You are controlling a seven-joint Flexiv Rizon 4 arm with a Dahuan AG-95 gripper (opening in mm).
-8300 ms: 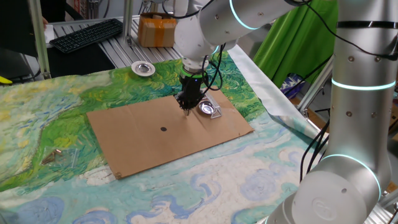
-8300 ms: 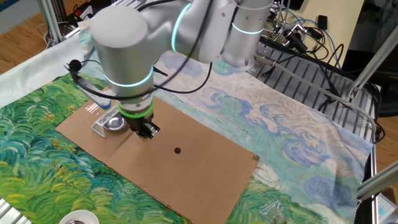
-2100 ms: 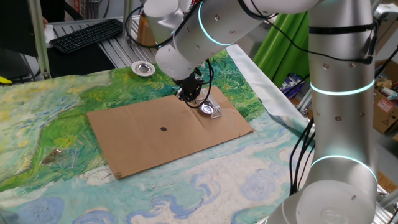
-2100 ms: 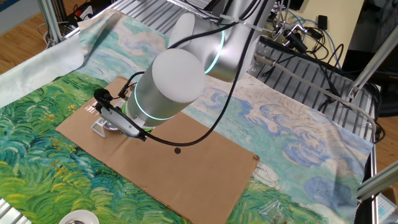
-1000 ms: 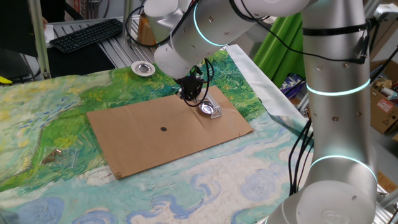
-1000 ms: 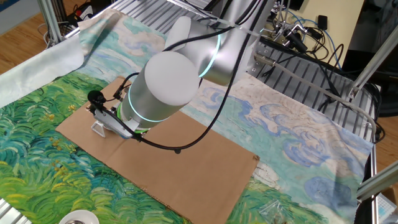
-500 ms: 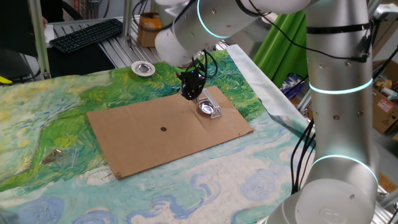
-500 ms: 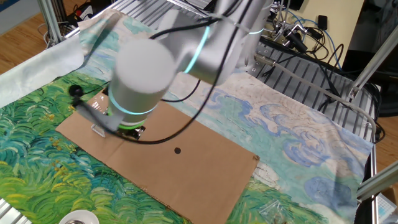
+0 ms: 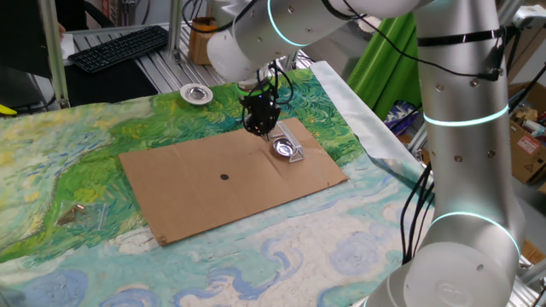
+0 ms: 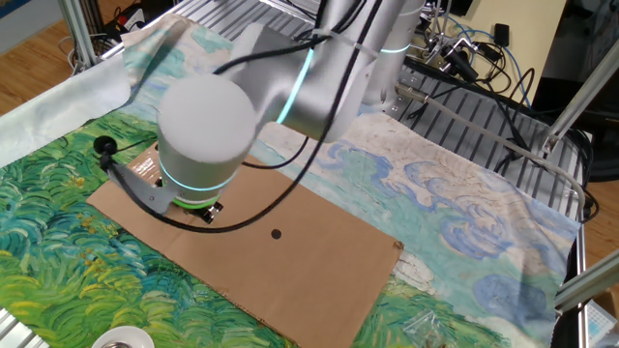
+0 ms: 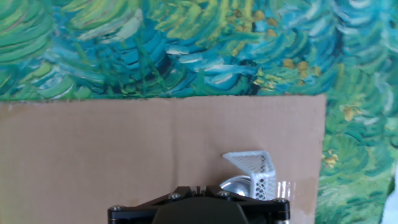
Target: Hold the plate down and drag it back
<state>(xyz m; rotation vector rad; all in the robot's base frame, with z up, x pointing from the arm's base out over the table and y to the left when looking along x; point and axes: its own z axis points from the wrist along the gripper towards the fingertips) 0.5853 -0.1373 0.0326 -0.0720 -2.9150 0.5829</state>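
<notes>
The closed gripper [image 9: 260, 130] should press squarely on the plate [image 9: 283, 149] near the cardboard's [image 9: 222, 183] corner before dragging.

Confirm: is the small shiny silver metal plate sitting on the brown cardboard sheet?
Yes, the small shiny silver metal plate rests on the brown cardboard sheet, near its far right corner.

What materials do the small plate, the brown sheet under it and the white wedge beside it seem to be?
The plate looks like polished metal: silver and mirror-like. The sheet looks like matte cardboard: plain brown, with a crease. The wedge seems to be white plastic mesh, possibly printed.
</notes>
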